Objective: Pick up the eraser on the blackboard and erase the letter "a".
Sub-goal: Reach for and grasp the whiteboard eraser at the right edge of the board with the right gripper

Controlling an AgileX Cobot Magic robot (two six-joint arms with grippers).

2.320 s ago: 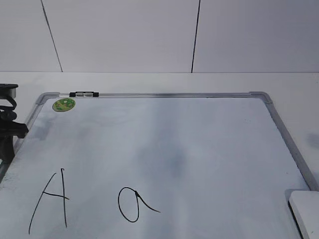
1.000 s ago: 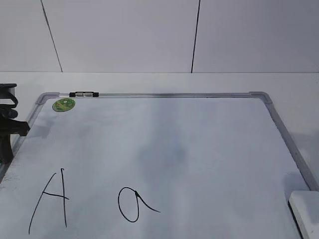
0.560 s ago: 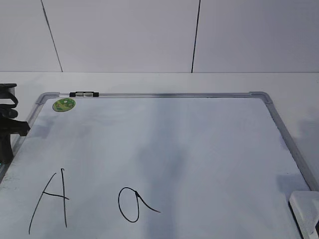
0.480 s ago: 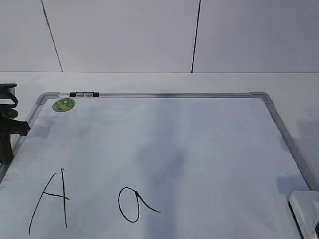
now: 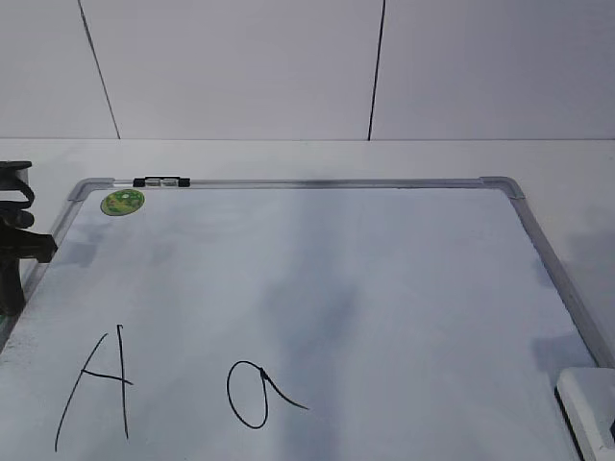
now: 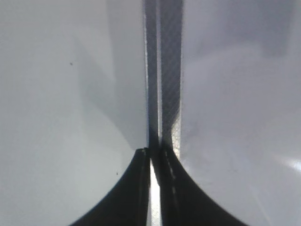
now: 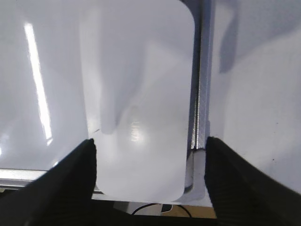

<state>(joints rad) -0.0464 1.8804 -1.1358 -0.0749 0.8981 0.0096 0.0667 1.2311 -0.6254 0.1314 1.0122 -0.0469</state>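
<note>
The blackboard (image 5: 317, 279) is a white board with a grey frame, lying flat. On it near the front are a capital "A" (image 5: 96, 384) and the letter "a" (image 5: 255, 394) in black marker. The white eraser (image 5: 588, 408) lies at the board's front right corner, partly cut off by the image edge. In the right wrist view the eraser (image 7: 138, 99) lies between the open fingers of my right gripper (image 7: 149, 150), beside the frame. My left gripper (image 6: 151, 157) is shut and empty over the board's left frame edge; its arm shows in the exterior view (image 5: 14, 254).
A green round sticker (image 5: 122, 202) sits at the board's far left corner, beside a black and silver clip (image 5: 161, 181) on the top frame. A white wall stands behind the table.
A shadow has spread over the board's right edge near the eraser. The eraser, the letters and the left arm have not moved.
</note>
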